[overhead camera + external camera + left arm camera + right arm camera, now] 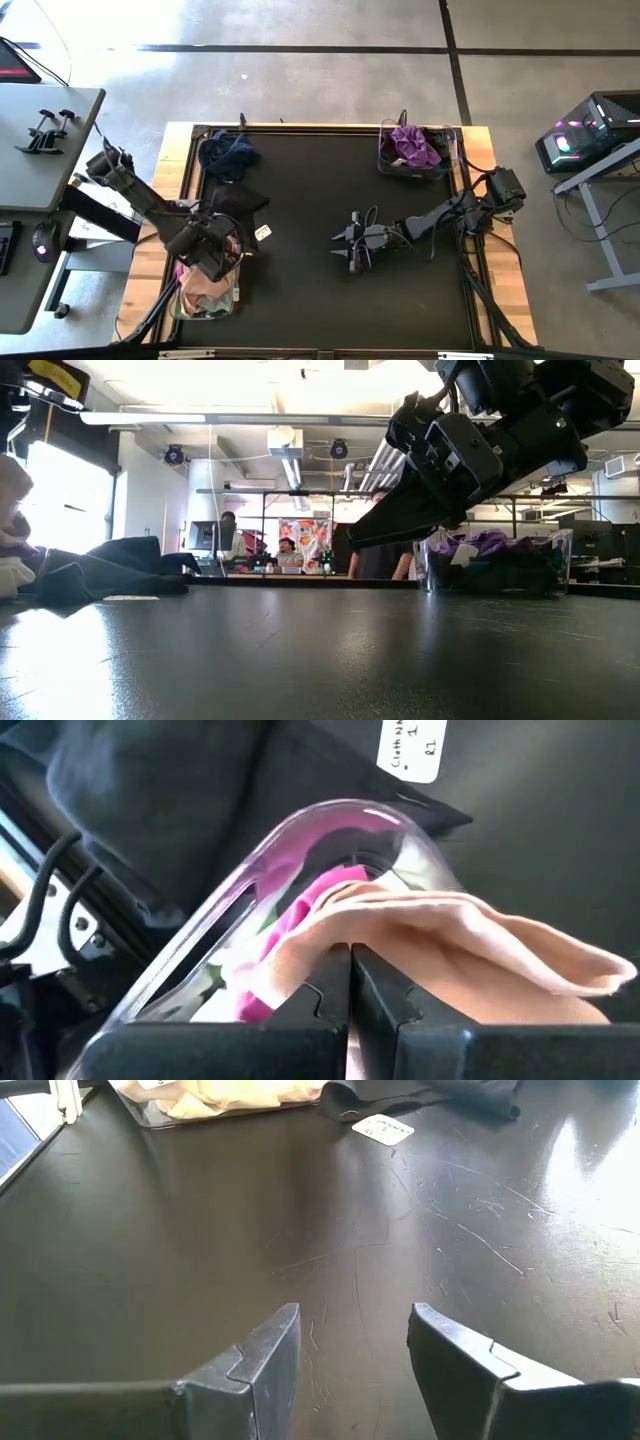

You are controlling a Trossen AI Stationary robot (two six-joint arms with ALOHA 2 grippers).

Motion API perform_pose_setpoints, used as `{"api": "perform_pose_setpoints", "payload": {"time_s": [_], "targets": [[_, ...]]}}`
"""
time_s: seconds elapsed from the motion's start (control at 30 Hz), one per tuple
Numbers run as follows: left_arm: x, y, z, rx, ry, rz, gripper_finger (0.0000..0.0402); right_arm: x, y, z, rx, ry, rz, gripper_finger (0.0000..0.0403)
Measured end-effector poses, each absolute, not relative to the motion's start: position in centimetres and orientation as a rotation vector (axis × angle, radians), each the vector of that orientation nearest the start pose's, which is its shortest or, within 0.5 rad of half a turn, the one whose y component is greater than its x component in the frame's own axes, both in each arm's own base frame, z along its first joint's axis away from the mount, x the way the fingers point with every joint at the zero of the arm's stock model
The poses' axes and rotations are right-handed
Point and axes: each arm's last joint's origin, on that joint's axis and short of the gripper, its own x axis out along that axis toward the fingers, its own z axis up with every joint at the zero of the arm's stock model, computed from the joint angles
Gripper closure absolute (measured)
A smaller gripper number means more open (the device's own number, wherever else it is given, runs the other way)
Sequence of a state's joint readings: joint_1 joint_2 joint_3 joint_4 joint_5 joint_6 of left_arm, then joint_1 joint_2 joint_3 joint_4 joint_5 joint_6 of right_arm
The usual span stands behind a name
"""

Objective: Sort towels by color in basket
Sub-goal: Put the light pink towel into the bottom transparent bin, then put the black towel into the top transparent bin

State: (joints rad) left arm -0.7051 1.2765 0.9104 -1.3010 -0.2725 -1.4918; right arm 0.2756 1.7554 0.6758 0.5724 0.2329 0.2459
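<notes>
My left gripper (215, 250) is shut on a pale pink towel (450, 940) over the clear bin (205, 295) at the table's near left. That bin holds pink and magenta towels (310, 905). A black towel (240, 205) and a navy towel (228, 150) lie crumpled on the mat beyond it. A second clear bin (415, 150) at the far right holds purple towels (412, 145). My right gripper (350, 248) stands open over the middle of the mat (350, 1370), with nothing between its fingers. My left gripper pinches the pale pink towel by a bunched fold (345, 935) between its two shut fingers, coming steeply from above. The rest of the cloth spreads out past the fingertips and lies slack over the bin's contents beside the clear rim (300, 830).
A white paper tag (263, 232) lies on the mat by the black towel. The black mat (330, 300) has a wooden border. A grey side table (40, 140) with clamps stands to the left. People show in the room beyond the far edge (290, 550).
</notes>
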Motion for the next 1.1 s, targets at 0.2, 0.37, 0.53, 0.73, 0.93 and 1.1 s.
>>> {"api": "perform_pose_setpoints", "payload": {"time_s": [0.2, 0.37, 0.53, 0.73, 0.93, 1.1], "targets": [[15.1, -12.3, 21.7, -0.375, 1.297, 0.768, 0.0401, 31.0, 8.1, 12.9, 0.113, 0.494, -0.019, 0.0225], [15.3, -13.0, 20.7, -0.33, 1.352, 0.788, 0.0401, 31.0, 8.1, 12.8, 0.111, 0.501, -0.02, 0.0225], [15.6, -13.8, 19.9, -0.308, 1.367, 0.75, 0.0401, 31.0, 8.1, 12.8, 0.11, 0.504, -0.02, 0.0225], [15.6, -14.1, 20.3, -0.339, 1.343, 0.676, 0.0401, 31.0, 8.1, 12.7, 0.11, 0.506, -0.021, 0.0225], [14.2, -12.8, 23.3, -0.383, 1.345, 0.696, 0.0381, 30.9, 8.0, 12.6, 0.12, 0.521, -0.027, 0.0225], [13.5, -11.5, 26.0, -0.424, 1.19, 0.632, 0.0344, 30.9, 8.0, 12.6, 0.113, 0.521, -0.026, 0.0225]]}}
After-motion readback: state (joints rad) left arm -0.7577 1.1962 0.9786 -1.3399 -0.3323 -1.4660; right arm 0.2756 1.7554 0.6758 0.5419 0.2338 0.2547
